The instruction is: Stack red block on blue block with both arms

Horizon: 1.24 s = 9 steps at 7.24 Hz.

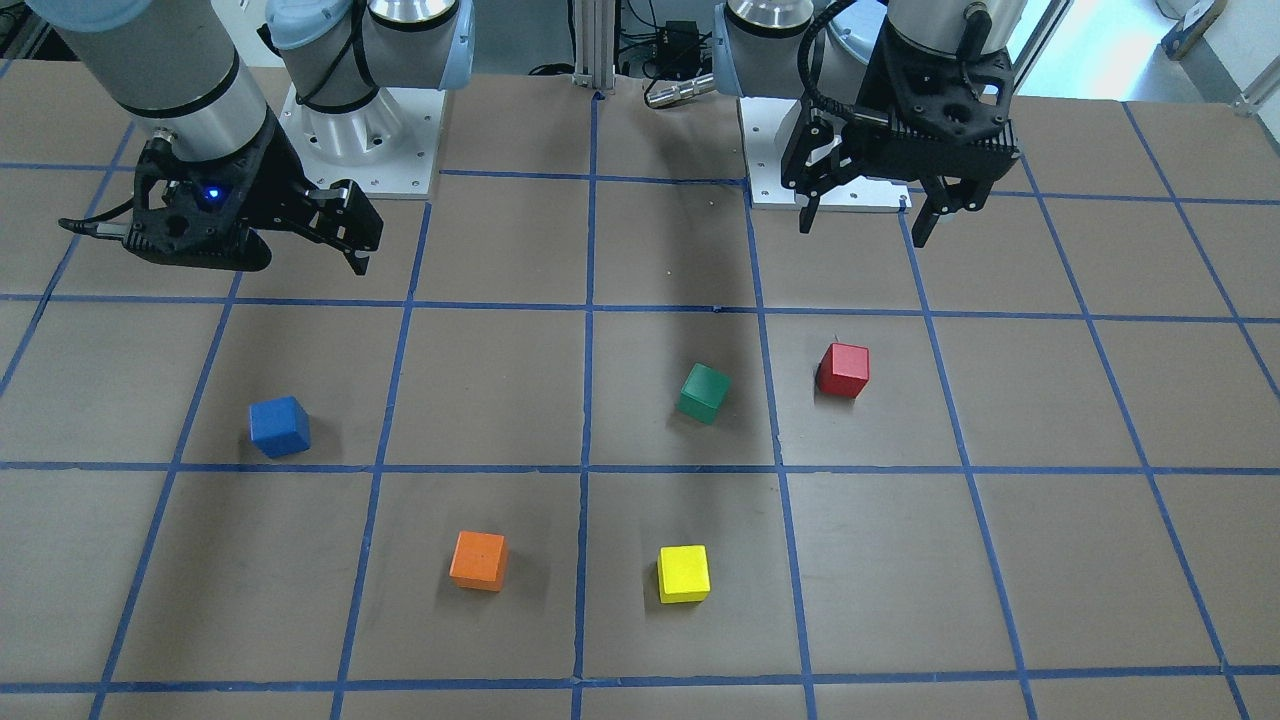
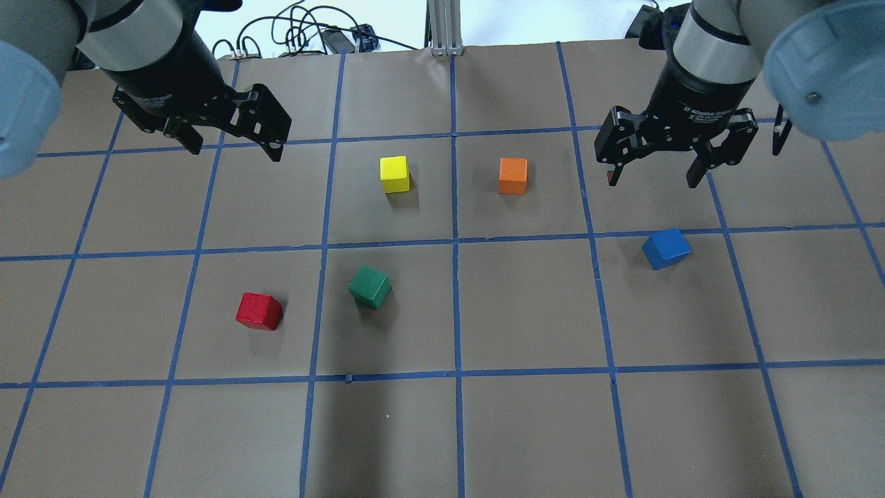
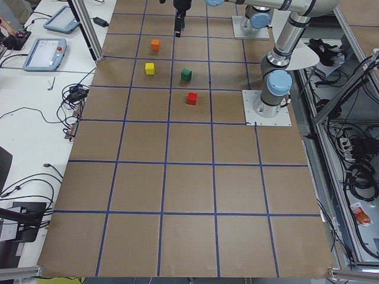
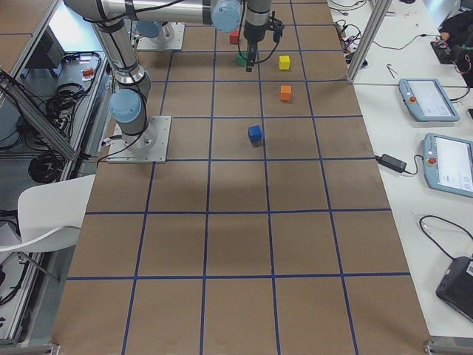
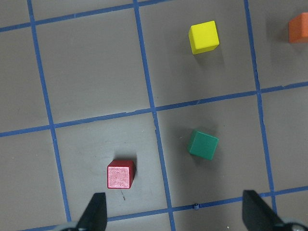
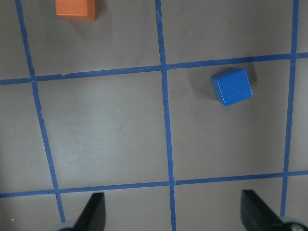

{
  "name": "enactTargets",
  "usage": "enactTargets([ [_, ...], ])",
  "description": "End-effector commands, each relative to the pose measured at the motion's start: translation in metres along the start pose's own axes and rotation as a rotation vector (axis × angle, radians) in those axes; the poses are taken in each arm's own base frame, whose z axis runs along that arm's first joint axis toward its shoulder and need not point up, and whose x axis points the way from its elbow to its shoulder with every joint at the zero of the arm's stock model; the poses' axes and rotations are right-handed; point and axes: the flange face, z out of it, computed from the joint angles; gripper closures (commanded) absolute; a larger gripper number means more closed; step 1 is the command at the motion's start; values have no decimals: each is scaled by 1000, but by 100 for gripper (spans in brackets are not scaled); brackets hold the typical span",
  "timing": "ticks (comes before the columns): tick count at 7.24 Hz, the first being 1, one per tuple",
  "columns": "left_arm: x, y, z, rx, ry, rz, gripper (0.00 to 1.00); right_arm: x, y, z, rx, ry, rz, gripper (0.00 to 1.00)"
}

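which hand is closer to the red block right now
Left. The left hand hangs open above the table on the same side as the red block. The right hand, also open, is across the table, over by the blue block.

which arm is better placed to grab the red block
Left. The red block lies nearer the left gripper, which is open, and shows in its wrist view; the right gripper hangs open by the blue block.

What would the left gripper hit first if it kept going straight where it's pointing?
Most likely bare table, not a block. In its wrist view the open left gripper aims between the red block and green block; the red one sits nearer one finger, so it's close.
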Motion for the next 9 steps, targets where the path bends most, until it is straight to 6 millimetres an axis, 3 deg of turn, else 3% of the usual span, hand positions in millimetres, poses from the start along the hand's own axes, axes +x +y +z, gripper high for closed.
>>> enactTargets([
  [1, -10, -19, -5, 3, -37, -27, 0, -1, 1, 0, 3, 0, -2, 0],
  [4, -11, -32, -10, -20, -41, -37, 0, -1, 1, 0, 1, 0, -2, 0],
  [7, -5, -18, 15, -63, -30, -22, 0, -1, 1, 1, 0, -2, -3, 0],
  [9, -10, -20, 13, -54, -25, -21, 0, 1, 7, 8, -11, 2, -72, 0],
])
